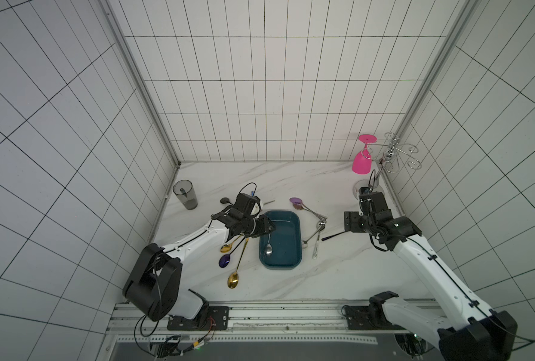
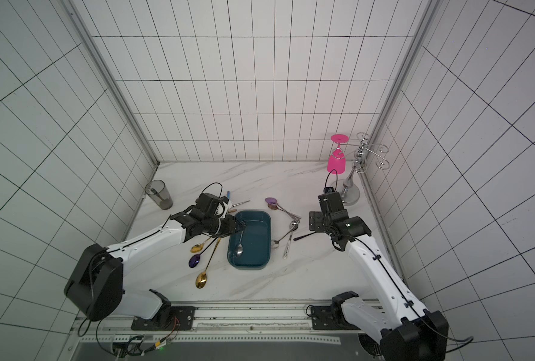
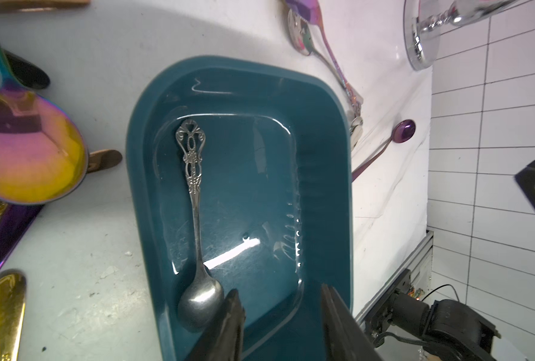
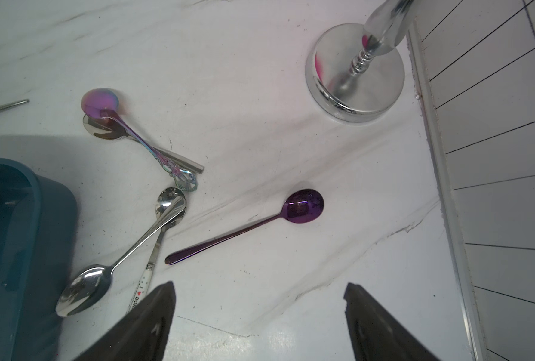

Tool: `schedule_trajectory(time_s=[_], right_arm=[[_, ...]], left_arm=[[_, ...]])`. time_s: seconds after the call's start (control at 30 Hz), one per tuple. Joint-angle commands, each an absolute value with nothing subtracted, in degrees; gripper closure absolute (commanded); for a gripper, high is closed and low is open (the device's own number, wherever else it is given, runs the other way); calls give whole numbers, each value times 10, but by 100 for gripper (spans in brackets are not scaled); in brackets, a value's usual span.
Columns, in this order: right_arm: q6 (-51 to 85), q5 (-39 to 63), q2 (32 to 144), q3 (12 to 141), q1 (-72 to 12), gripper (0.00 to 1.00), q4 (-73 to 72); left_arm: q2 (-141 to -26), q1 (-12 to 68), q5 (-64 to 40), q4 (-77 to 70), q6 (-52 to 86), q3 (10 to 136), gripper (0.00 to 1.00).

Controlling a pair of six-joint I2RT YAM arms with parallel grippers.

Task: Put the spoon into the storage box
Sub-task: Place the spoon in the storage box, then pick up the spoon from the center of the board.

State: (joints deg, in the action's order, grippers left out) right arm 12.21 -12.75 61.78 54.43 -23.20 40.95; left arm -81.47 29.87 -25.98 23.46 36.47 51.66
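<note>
Spoon (image 3: 196, 218): lying flat inside storage box (image 3: 322, 156), centre frame.
Left gripper (image 3: 279, 290): reaching in from lower left, hovering over box end, jaws standing apart, gripping nothing.
Right gripper (image 4: 259, 284): hanging spread wide, empty, near purple spoon (image 4: 305, 206).

Light: bright, even, overhead | Glare: I see a white streak in the storage box (image 3: 232, 252) | Edges: tile lines (image 1: 260, 80) bow in both top views | Focus: nearby rainbow spoon (image 3: 25, 150) looks soft

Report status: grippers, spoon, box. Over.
Left gripper open, empty, over the storage box. Silver spoon lies flat inside it. Right gripper open, empty, near the purple spoon. Nothing blocking the box.
</note>
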Motion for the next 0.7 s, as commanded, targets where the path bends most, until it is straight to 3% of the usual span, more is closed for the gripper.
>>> schedule_trajectory(time_s=[0.0,0.67], right_arm=[[113,-109,642,580,-229,13,409],[83,-29,917,733,-253,24,345]], left_arm=[[-786,285,-270,236,331,534,51],[-655,85,-235,257,177,527,11]])
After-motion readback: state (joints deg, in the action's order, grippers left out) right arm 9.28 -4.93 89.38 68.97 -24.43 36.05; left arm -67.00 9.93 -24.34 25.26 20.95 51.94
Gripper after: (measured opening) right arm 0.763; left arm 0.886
